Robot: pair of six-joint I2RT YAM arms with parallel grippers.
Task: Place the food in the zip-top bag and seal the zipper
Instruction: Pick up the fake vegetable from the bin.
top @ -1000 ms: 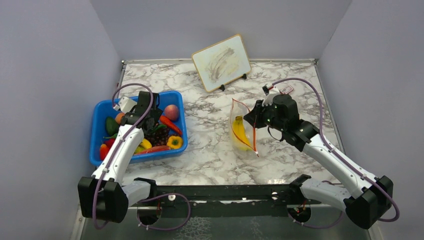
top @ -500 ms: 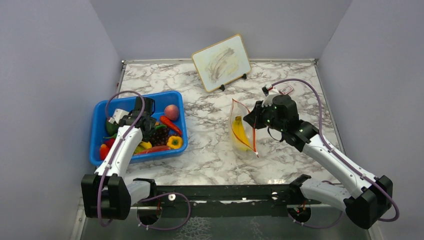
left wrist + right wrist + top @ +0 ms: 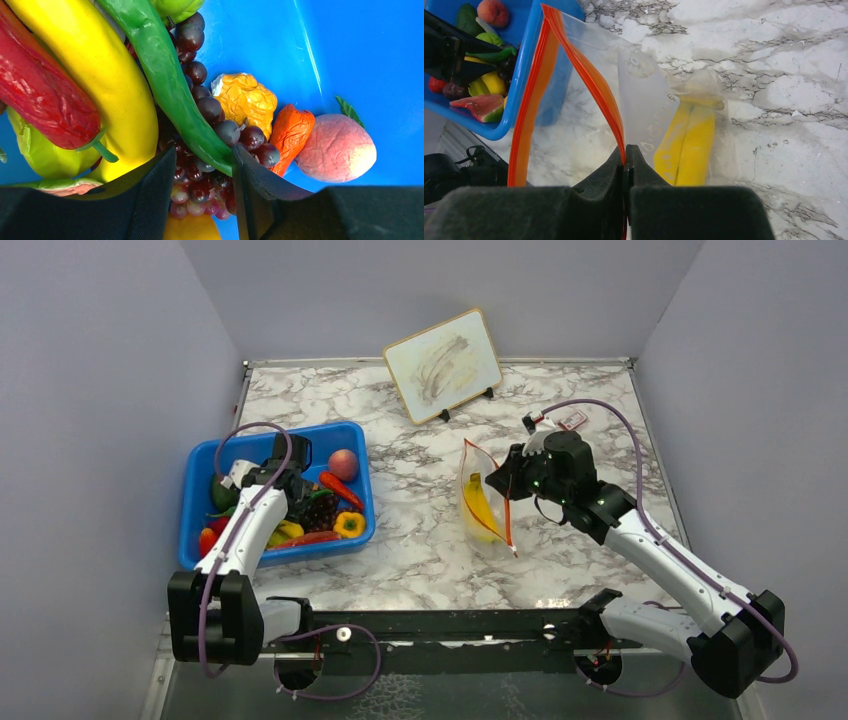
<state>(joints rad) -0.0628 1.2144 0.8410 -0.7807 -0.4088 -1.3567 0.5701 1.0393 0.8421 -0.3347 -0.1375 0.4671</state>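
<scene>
The grapes sit in the blue bin, and the left gripper has dropped over them, jaws narrowing but still apart: next pick coming. The right gripper stays clamped on the zipper, holding the zip-top bag open on the table, banana inside.

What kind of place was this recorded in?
Likely a robot lab test cell, not a kitchen: plain grey walls box in a marble-patterned table, a left arm and right arm are bolted at its near edge, and the food in the blue bin is plastic toys.
</scene>
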